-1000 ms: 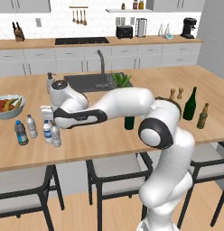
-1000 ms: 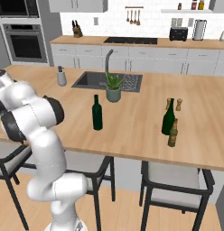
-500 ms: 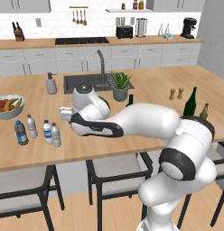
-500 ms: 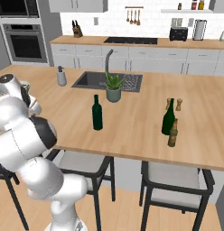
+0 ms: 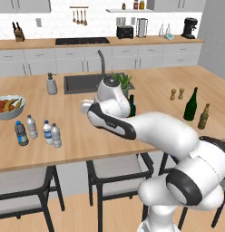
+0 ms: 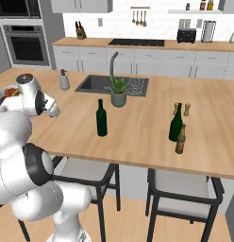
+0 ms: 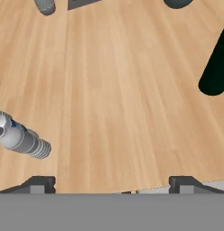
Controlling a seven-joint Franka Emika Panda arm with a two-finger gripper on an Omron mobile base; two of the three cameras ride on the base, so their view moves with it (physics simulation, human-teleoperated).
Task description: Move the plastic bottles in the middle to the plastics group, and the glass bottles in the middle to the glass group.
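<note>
No label is legible. On the pale wooden counter [image 5: 87,136], four small clear plastic bottles [image 5: 56,136] cluster left; the tall dark green glass bottle [image 6: 101,118] stands mid-counter. The end effector [image 7: 111,186] hangs wide open, empty, in a white kitchen.

Dark wine bottle [image 6: 101,118] upright mid-counter; green bottle [image 6: 176,124], amber bottle [image 6: 180,140] right.

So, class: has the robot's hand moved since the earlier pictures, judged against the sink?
Yes. In the left base view the hand has swung right, away from the water bottles and toward the sink and the dark wine bottle. Its fingers are open.
</note>
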